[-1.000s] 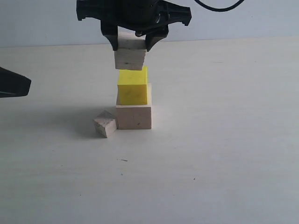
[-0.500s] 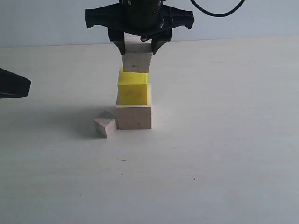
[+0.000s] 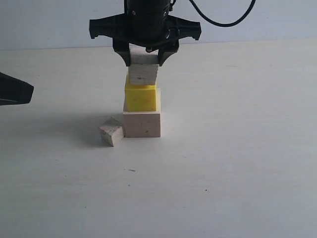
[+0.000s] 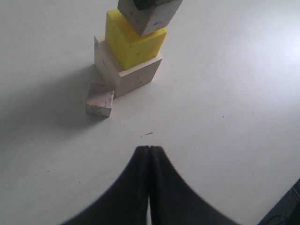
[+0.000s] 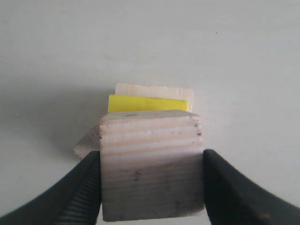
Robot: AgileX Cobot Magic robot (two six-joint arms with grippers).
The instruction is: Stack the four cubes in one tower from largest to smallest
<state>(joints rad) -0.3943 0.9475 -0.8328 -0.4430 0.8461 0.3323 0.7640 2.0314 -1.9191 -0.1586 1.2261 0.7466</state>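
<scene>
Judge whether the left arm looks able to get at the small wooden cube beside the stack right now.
Probably yes: only bare table lies between the left gripper and the small cube, which sits on its side of the stack. The gripper is shut, though.

My R gripper (image 3: 143, 58): all matte blk, wide flat crossbar body w/ small lugs at both ends, round blk wrist housing (image 3: 147, 10) at its 12 o'clock. Thin blk cable (image 3: 220, 23) loops off the housing toward 2 o'clock in the ext. view. R fingers (image 5: 77, 197): blk, straight inner edges, outer sides curving away, one w/ fine ribbing. My L gripper (image 4: 149, 150): also blk, smooth. L fingers (image 4: 171, 197) taper to tips, flare wide at base. In ext. view it's just a blk wedge at 9 o'clock.
</scene>
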